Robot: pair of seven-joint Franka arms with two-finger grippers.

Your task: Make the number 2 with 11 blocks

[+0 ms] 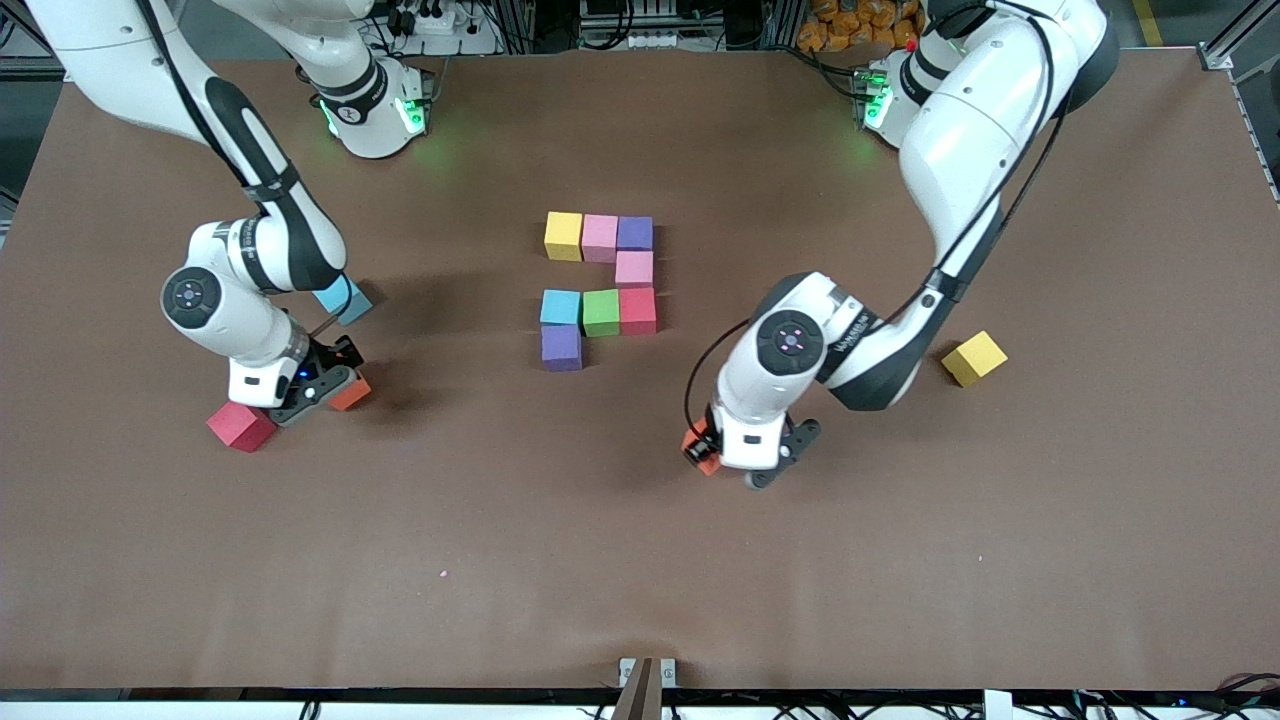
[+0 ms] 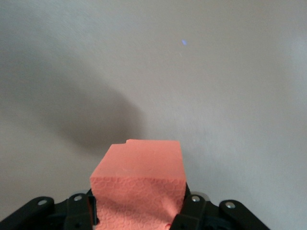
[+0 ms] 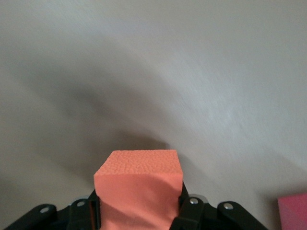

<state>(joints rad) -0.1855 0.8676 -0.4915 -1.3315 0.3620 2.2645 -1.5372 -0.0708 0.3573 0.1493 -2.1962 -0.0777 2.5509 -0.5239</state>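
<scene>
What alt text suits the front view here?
Eight blocks form an unfinished number 2 mid-table. Each gripper is shut on an orange block: left gripper, right gripper. Red, light blue and yellow cubes lie loose.

Eight touching blocks (image 1: 600, 290) mid-table (image 1: 640, 560), others apart.

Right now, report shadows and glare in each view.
Front view: green base lights glow on the table; soft shadows beside the number 2. Left wrist view: the orange block in the left hand casts a dark shadow. Right wrist view: similar shadow past its orange block.
</scene>
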